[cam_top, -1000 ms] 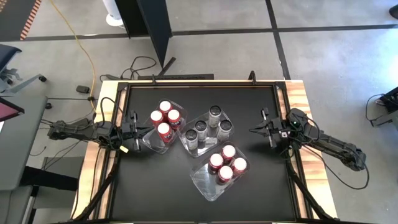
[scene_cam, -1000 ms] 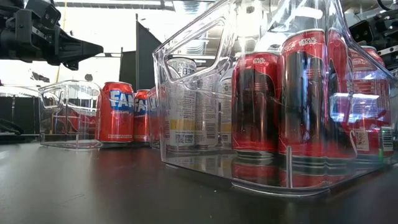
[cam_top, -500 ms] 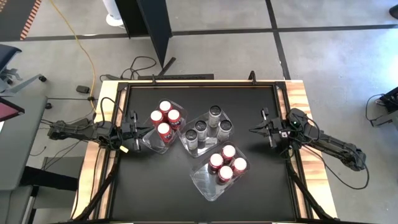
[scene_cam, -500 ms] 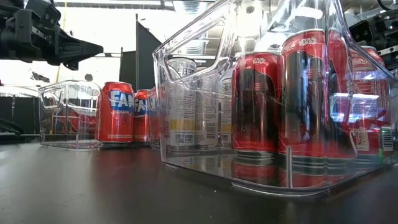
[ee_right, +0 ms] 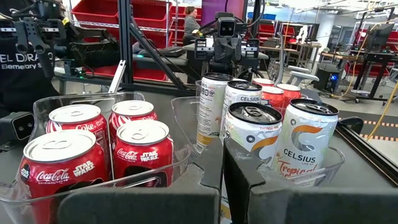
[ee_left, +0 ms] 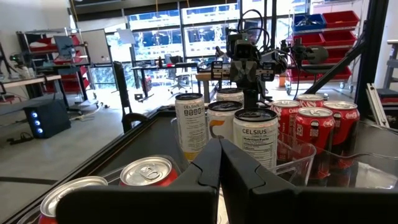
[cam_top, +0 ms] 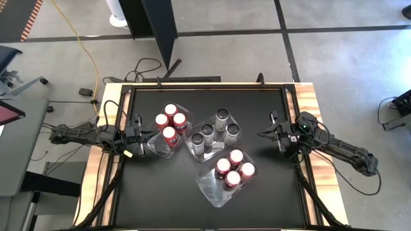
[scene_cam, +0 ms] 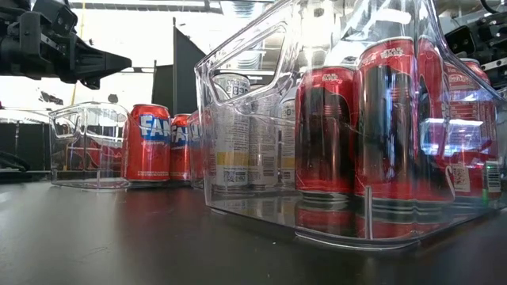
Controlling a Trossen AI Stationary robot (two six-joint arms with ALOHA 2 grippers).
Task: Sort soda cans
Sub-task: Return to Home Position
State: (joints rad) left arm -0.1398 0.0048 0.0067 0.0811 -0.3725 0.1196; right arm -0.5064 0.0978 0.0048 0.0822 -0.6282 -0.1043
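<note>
Red cans (cam_top: pixel 170 124): I count eight on my overhead feed, in two groups of four.
Silver cans (cam_top: pixel 214 131): I count four, grouped together.
Clear trays (cam_top: pixel 212 187): three; from the middle one, one lies toward 10 o'clock and one toward 5 o'clock.
Cans per tray: four in each, by my count.
Cans in all: twelve.
Trays of red cans: two.
Trays of silver cans (cam_top: pixel 194 151): one, the middle one.
Arms (cam_top: pixel 83 133): two, one at 9 o'clock and one at 3 o'clock of the table.
</note>
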